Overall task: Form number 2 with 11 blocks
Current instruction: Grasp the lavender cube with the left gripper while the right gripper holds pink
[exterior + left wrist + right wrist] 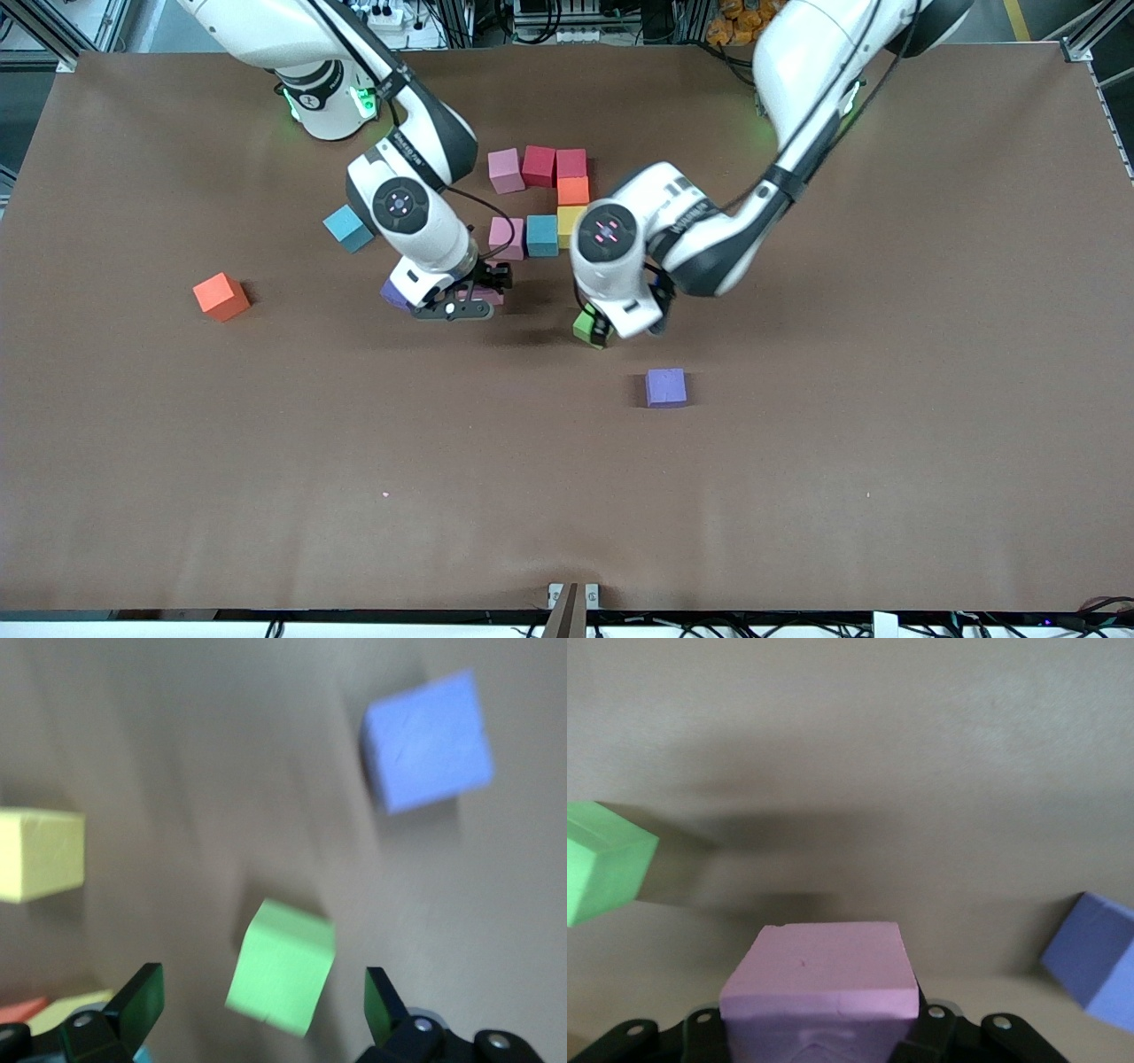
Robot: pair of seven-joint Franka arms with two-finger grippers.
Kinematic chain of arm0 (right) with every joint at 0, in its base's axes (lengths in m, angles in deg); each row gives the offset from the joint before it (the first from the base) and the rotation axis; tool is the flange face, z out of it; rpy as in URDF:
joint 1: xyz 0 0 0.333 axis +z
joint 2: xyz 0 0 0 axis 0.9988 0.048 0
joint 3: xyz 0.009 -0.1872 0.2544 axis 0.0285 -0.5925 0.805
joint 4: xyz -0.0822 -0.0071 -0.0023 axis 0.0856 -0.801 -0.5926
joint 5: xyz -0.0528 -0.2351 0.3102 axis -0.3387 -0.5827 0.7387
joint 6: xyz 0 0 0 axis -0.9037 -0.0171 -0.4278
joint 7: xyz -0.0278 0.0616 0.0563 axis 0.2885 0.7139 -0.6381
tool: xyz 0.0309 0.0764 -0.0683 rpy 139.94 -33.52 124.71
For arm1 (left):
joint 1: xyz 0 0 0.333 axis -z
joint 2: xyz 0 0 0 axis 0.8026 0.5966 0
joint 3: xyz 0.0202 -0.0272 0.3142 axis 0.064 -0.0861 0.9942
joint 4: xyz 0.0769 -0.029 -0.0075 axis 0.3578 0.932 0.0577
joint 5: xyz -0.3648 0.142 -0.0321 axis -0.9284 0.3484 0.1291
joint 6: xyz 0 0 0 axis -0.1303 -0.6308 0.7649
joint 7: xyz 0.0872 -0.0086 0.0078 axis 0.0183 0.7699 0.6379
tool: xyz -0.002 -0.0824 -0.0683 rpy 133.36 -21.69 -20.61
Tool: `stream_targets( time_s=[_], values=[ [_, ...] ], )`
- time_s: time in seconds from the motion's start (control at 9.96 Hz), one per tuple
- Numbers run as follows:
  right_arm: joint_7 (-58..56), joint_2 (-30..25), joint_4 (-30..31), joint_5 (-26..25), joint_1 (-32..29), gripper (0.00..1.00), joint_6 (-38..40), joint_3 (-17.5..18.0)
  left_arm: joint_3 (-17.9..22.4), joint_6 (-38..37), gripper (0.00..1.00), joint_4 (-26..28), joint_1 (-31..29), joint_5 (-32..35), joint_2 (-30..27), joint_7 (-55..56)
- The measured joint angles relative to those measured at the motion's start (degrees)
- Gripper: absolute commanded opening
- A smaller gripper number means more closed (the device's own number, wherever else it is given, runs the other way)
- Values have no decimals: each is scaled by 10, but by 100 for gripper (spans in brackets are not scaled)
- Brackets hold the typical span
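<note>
The right pincer (461,306) was clamped on a pink block (818,988), just nearer the front camera than the partly built number 2 (542,199); a purple block (394,292) sat apart from it. The left pincer (264,1005) hung with its jaws spread wide over a tilted green block (282,964) and gripped nothing. A second purple block (665,387) lay near it. An orange block (221,296) and a light blue block (347,229) lay apart on the counter (886,354), toward the right arm's end.

The brown table (266,496) holds pink (506,170), green (282,966) and purple (665,387) blocks.
</note>
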Motion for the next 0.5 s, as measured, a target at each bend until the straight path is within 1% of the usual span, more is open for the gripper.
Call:
stream_targets(
  time_s=[0.2,0.3,0.5],
  values=[
    [29,0,19,0,2,45,-40,-1,4,27,100,2,-43,0,3,4],
    [40,0,34,0,9,45,-62,0,15,42,100,4,-48,0,9,26],
    [61,0,60,0,18,44,-77,0,32,76,100,6,-51,-1,25,75]
  ],
)
